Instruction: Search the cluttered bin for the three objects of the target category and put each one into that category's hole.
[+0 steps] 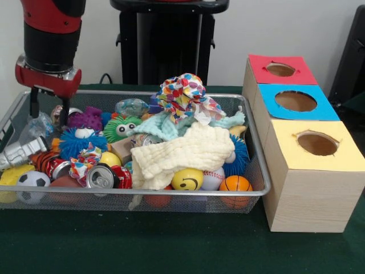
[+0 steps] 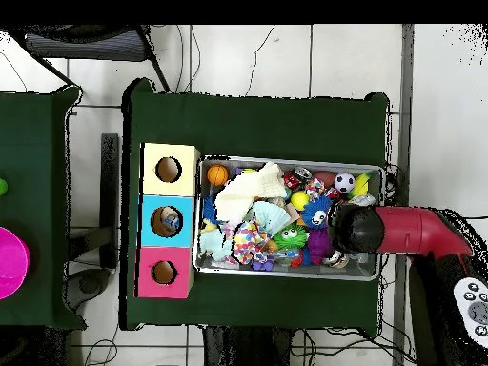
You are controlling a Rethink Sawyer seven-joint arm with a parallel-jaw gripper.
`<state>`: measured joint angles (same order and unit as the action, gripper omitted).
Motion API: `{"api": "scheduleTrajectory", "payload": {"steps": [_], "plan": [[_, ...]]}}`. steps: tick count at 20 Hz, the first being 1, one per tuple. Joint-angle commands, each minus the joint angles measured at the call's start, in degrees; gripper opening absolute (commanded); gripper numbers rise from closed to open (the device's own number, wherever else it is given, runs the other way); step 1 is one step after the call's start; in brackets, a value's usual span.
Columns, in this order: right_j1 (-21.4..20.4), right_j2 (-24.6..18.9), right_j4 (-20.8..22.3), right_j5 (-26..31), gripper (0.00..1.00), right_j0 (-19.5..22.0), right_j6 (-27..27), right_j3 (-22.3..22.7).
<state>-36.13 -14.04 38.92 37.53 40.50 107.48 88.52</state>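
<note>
My gripper hangs open over the back left end of the wire bin, nothing between its fingers, just left of a purple knobbly toy. The bin is heaped with a cream cloth, a polka-dot cloth, red cans, a soccer ball, a smiley ball, a baseball and a basketball. Right of it stands the wooden box with a red hole, a blue hole and a yellow hole. In the overhead view the arm covers the gripper.
Blue and green fuzzy toys lie to the right of the gripper, and a silver toy in front of it. The bin sits on a green table next to the box. A second table with a pink bowl stands apart.
</note>
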Motion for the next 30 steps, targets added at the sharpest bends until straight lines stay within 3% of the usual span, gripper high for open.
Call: {"api": "scheduleTrajectory", "payload": {"steps": [1, 16, 30], "plan": [[0.11, 0.8, 3.09, 6.31, 1.0, 0.42, -9.52, 0.18], [7.27, 2.54, 5.14, 0.85, 1.0, 1.72, -6.83, 0.27], [0.17, 6.99, 5.83, 3.59, 1.0, -1.34, -5.11, 2.6]]}}
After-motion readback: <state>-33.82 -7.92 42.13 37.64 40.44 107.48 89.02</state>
